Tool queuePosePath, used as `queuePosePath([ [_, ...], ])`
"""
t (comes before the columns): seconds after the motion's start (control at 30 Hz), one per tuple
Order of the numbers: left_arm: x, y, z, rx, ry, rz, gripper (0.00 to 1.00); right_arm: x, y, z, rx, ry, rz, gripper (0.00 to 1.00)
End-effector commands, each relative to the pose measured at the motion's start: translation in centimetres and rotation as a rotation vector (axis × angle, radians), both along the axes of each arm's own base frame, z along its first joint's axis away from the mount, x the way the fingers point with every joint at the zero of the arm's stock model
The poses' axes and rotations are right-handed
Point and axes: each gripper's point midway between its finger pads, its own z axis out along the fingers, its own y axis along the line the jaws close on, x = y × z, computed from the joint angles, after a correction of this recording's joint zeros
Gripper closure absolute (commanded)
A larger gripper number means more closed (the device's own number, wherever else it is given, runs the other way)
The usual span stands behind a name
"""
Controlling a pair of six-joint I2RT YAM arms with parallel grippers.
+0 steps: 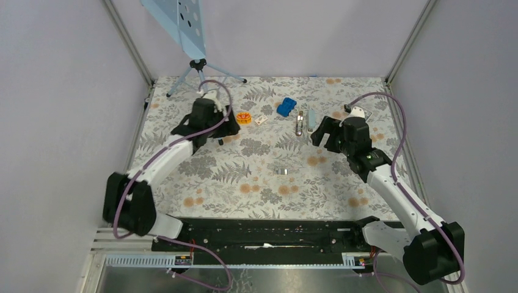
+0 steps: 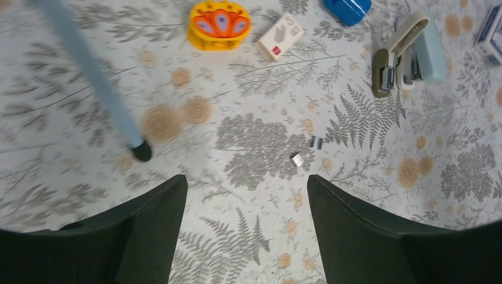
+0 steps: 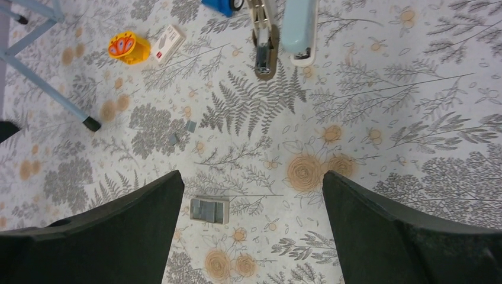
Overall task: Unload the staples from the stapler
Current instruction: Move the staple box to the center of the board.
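**Operator:** What is the state of both pincers?

**Technician:** On the left gripper [image 2: 247,183] and the right gripper [image 3: 253,177] the fingers stand apart with nothing between them. Both hang above the table [image 1: 244,195].

**Operator:** Where are the staples?

**Technician:** The staples [image 3: 209,210] lie flat on the table, outside the stapler [image 3: 263,44]. The stapler lies open, well apart, at the far side. Two grey fragments [image 3: 190,126] lie between strip and stapler.

**Operator:** What are the failure modes?

**Technician:**
1. The magazine contents cannot be determined, so stopping now may leave staples inside.
2. A low pass of the right gripper may push the strip or scatter the fragments.
3. A hard pinch may break the strip.
4. The left gripper is near the tripod leg [image 2: 95,77], and a sideways move may strike it.
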Motion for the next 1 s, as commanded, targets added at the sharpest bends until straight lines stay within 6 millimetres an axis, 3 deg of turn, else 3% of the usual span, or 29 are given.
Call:
queuePosePath([
  [0.0,3.6,-4.3,2.2,0.016,-0.056,-0.071,0.22,-0.5,1.8,1.1,0.066,-0.048,0.096,0.06],
  [0.13,7.0,-7.5,0.7,0.065,-0.001,-0.103,0.22,-1.3,2.0,-0.2,0.077,-0.007,0.114,0.06],
  [0.43,13.7,-10.6,-4.6,0.131,0.121,-0.004,0.23,-2.4,1.8,-1.8,0.075,0.047,0.113,0.06],
  [0.63,16.8,-13.7,-5.6,0.176,0.025,-0.100,0.22,-2.9,1.9,-2.5,0.079,0.068,0.120,0.06],
  [0.77,18.0,-14.3,-6.3,0.212,-0.036,-0.124,0.22,-3.4,1.8,-3.2,0.077,0.094,0.123,0.06],
  [0.97,19.5,-13.8,-8.0,0.272,-0.038,-0.086,0.22,-4.1,1.9,-3.9,0.092,0.119,0.124,0.06],
])
